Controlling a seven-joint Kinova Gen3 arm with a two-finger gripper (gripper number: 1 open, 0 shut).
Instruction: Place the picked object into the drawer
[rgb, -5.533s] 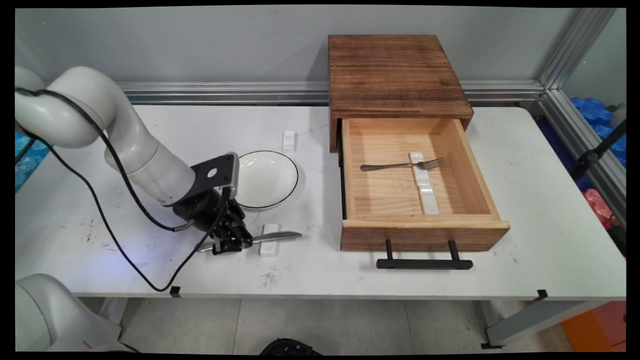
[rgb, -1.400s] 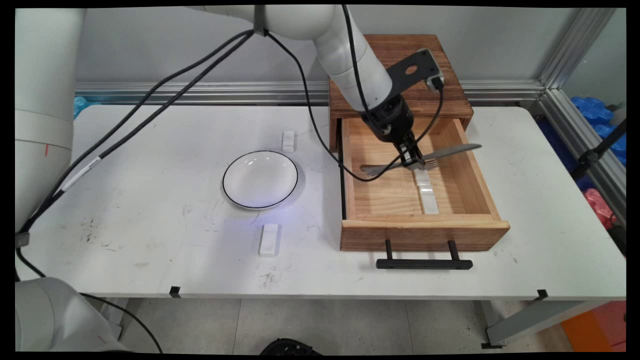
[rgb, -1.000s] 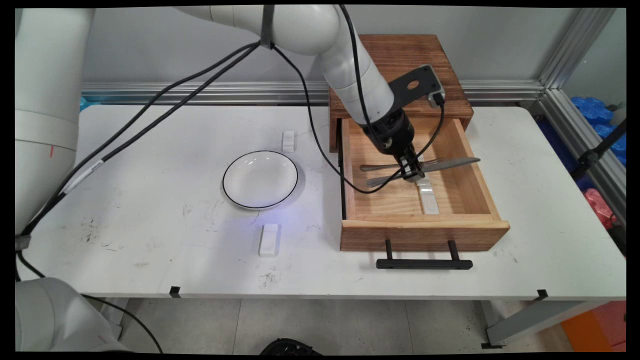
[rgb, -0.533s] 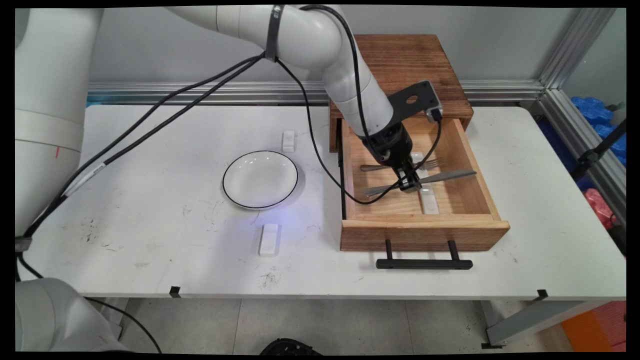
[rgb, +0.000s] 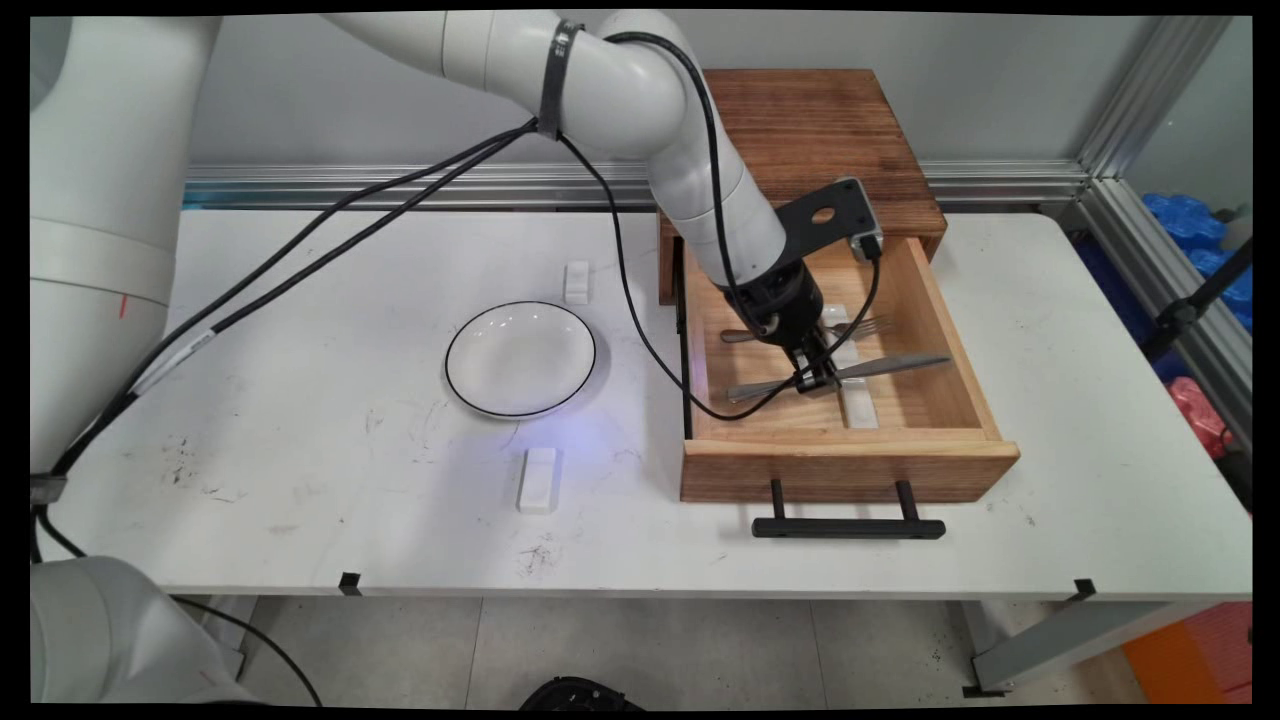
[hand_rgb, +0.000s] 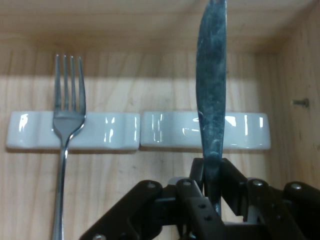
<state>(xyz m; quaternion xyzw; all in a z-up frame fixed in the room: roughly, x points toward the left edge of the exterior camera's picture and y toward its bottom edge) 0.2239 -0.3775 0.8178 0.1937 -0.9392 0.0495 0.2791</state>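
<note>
My claw (rgb: 815, 378) hangs inside the open drawer (rgb: 960, 375), pinched tight on a knife (rgb: 880, 367). The grip sits partway along it: the handle sticks out toward the drawer's left wall, the blade toward its right wall. In the hand view the knife (hand_rgb: 212, 100) rises straight up from between my closed fingers (hand_rgb: 230, 182).

The blade crosses over one of two white cutlery rests (hand_rgb: 207, 131) lying end to end on the drawer floor. I cannot tell whether the blade touches that rest or is just above it. The other rest (hand_rgb: 72, 131) carries a fork (hand_rgb: 67, 130), its neck laid across the rest and its tines beyond. In the main view the fork (rgb: 850, 328) lies toward the back of the drawer, parallel to the knife and just behind it.

The drawer is pulled out of a dark wooden cabinet (rgb: 800, 150) at the back edge of the tabletop (rgb: 300, 520), right of centre. Its black bar handle (rgb: 848, 527) faces the front edge.

On the tabletop left of the drawer:
- a white plate (rgb: 521, 358) with a dark rim, near the middle;
- a small white rest (rgb: 578, 281) behind the plate;
- another white rest (rgb: 538, 479) in front of the plate, toward the front edge.
</note>
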